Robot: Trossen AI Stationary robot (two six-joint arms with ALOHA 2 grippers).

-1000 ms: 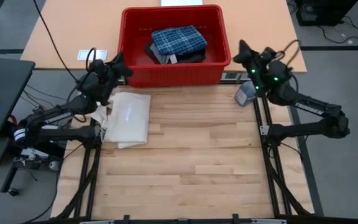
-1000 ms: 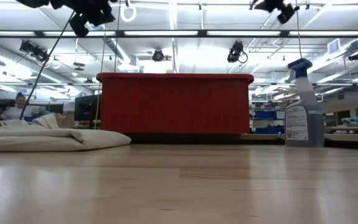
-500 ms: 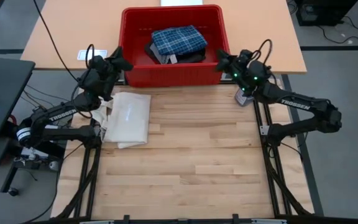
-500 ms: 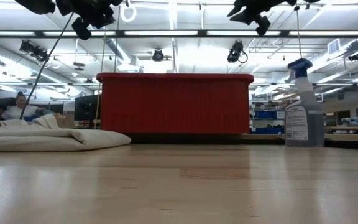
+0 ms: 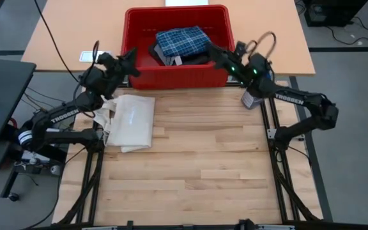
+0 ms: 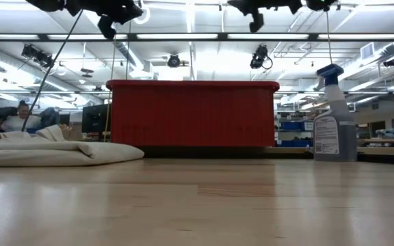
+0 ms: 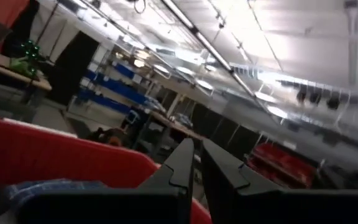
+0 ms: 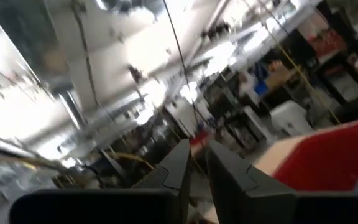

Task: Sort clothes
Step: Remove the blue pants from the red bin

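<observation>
A blue-and-white plaid cloth (image 5: 183, 39) lies on top of black fabric (image 5: 197, 59) inside the red bin (image 5: 177, 78) at the table's far edge. My left gripper (image 5: 133, 66) hangs shut in the air at the bin's left wall, pointing toward the bin; its wrist view shows the plaid cloth (image 7: 42, 186) below the fingers. My right gripper (image 5: 211, 51) hangs slightly open over the bin's right part, above the black fabric. In the low view both the left gripper (image 6: 108, 27) and the right gripper (image 6: 255, 24) stand well above the bin's rim.
A white cloth tote bag (image 5: 131, 120) lies flat on the table's left side, near the bin. A spray bottle (image 5: 251, 99) stands at the table's right edge beside the bin. A person (image 6: 19, 119) sits in the room beyond the table. Bare wood fills the near half.
My right gripper has swung from outside the bin's right wall toward the table's left, ending over the bin's right part, and has turned as it went. My left gripper has edged toward the bin and turned to face it. The clothes have not moved.
</observation>
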